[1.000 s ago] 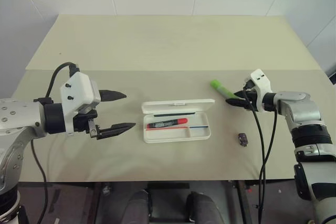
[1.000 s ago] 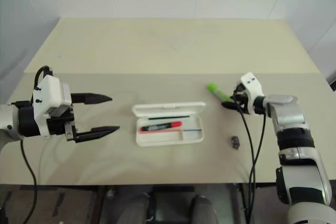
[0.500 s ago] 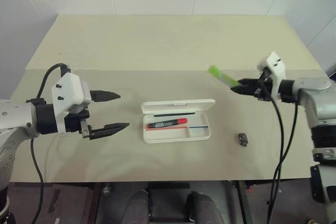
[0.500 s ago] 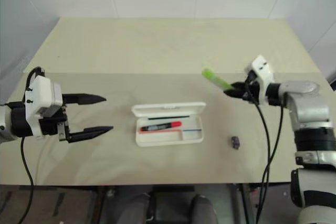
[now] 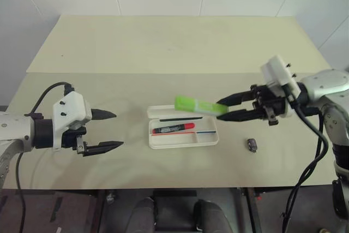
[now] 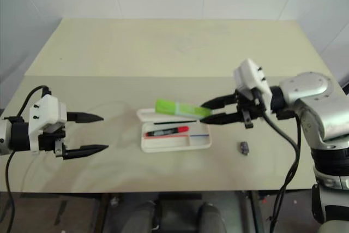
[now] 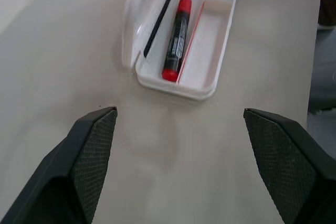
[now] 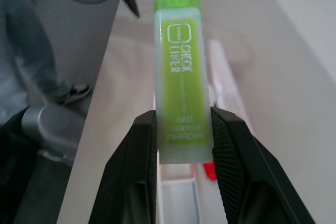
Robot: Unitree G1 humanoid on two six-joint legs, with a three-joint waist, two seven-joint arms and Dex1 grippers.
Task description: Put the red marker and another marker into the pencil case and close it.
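right wrist view: right pincer [image 8: 184, 145] clamped on highlighter [image 8: 181, 72] tail end; light, stiff, slick plastic. left pincer [image 5: 106, 130] wide open, empty, 9 o'clock of case [image 5: 184, 137].

Red marker [image 5: 174, 129]: black barrel, red cap, lying flat inside the case.
Highlighter [image 5: 200, 105]: lime green, held nearly level above the case.
Case [image 5: 184, 139]: white, open, on the table.
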